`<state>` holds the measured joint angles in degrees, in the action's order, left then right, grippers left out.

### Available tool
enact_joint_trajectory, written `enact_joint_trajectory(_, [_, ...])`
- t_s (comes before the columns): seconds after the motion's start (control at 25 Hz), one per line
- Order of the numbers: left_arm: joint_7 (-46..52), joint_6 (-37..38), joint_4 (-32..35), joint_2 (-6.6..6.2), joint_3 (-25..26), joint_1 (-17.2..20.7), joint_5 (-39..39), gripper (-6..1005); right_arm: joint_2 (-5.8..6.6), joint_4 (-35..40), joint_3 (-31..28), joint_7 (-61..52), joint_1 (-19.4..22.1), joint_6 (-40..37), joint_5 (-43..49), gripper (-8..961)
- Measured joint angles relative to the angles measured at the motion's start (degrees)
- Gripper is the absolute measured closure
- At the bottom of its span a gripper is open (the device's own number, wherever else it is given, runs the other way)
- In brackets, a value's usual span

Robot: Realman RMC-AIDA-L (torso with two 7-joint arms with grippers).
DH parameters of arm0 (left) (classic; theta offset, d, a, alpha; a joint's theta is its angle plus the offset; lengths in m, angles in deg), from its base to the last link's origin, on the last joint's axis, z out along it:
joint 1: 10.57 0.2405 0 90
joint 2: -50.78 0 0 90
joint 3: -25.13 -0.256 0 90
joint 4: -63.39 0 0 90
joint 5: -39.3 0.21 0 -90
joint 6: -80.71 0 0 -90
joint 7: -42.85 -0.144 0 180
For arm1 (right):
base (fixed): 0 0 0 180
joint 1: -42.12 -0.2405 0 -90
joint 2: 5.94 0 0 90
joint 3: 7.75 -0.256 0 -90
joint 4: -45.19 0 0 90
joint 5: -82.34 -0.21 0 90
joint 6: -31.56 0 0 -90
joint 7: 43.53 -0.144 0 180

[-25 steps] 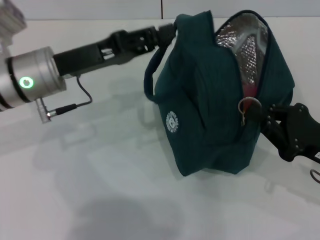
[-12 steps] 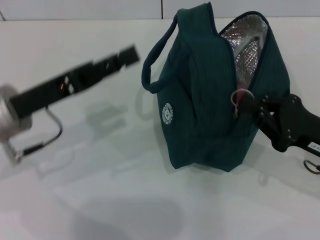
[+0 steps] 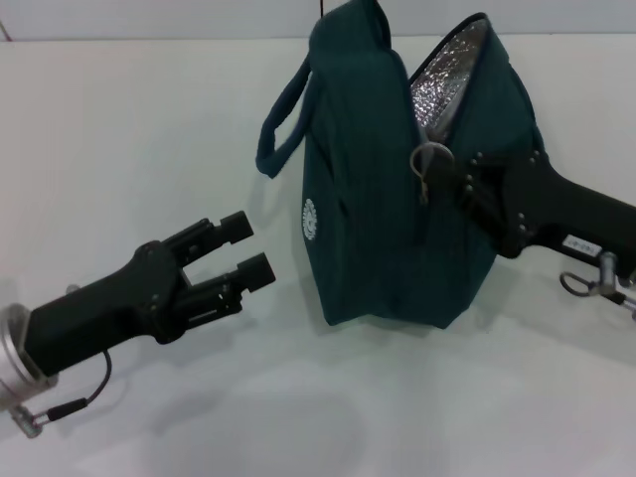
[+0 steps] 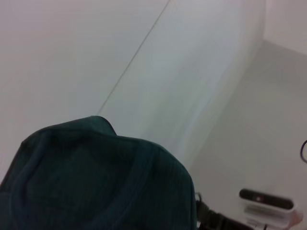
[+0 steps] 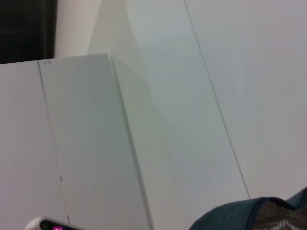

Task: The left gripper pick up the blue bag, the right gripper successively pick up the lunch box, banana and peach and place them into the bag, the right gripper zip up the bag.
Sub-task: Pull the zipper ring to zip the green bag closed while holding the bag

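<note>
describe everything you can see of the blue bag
The blue bag is dark teal fabric and stands upright on the white table. Its zip is part open, showing silver foil lining. One loop handle hangs at its side, near a small white round logo. The right tool is at the ring zip pull; the left tool is open, clear of it.

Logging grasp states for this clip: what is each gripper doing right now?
Left gripper: open, empty, apart from the blue bag.
Right gripper: shut on the ring zip pull at the bag's part-open top.
</note>
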<state>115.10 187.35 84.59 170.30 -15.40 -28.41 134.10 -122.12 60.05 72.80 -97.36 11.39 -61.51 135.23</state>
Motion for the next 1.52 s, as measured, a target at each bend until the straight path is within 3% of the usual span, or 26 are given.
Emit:
enact_joint_trajectory(0.24, [-6.45, -5.0, -4.23, 0.19, 0.01, -0.05, -0.21, 131, -0.01, 0.0, 0.33, -0.47, -2.53, 1.04, -0.14, 934])
enact_joint_trajectory(0.6, [-12.93, -11.73, -11.5, 0.64, 0.03, -4.77, -0.63, 147, 0.0, 0.27, 0.4, -0.57, -4.07, 1.95, -0.31, 933])
enact_joint_trajectory(1.4, [-13.97, -17.79, -14.06, 0.65, -1.43, -9.94, -3.89, 236, 0.0, 0.44, 0.57, -0.57, -4.85, 2.47, -0.34, 931])
enact_joint_trajectory(1.52, [-14.01, -17.78, -14.03, 0.63, -1.45, -10.14, -3.88, 351, 0.0, 0.44, 0.57, -0.57, -4.87, 2.47, -0.34, 930])
